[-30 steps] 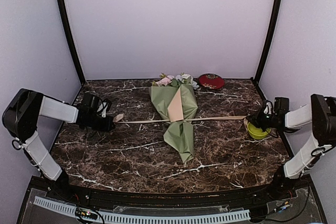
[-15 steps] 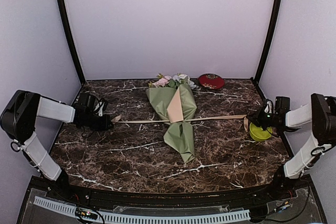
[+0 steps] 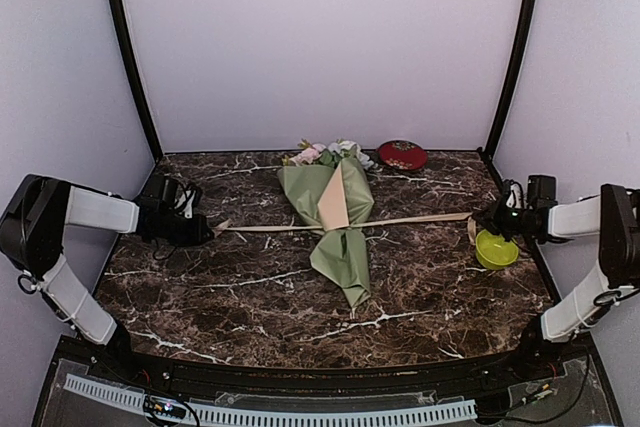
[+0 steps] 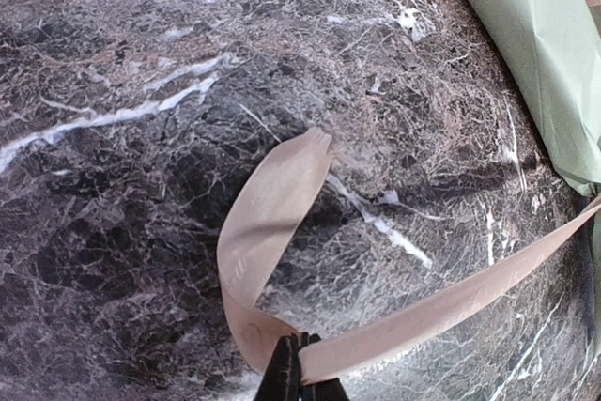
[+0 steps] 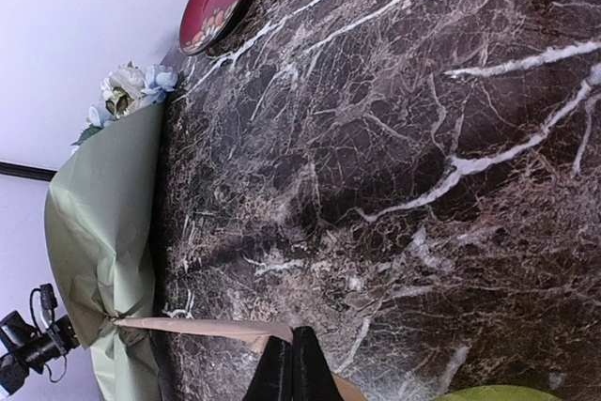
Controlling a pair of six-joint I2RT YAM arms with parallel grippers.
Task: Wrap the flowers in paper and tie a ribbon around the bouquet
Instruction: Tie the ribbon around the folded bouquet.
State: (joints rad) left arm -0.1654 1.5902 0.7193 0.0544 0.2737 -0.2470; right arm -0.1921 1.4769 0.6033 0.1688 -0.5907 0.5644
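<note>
Rising slightly, both jaws stay clamped on the ribbon (image 3: 415,221) crossing the bouquet (image 3: 343,255).

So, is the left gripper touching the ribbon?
Touching. In the left wrist view, the left gripper has its fingertips shut on the ribbon, which comes out from between them on both sides.

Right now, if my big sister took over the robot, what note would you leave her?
Left gripper: shut on the ribbon near its left end.
Right gripper: shut on it near the right end.
The bouquet lies between them, flowers at the far end, ribbon taut across its pinched waist.
Done: wrapping.
Left: finish the tie; I can't see a knot from here.
</note>
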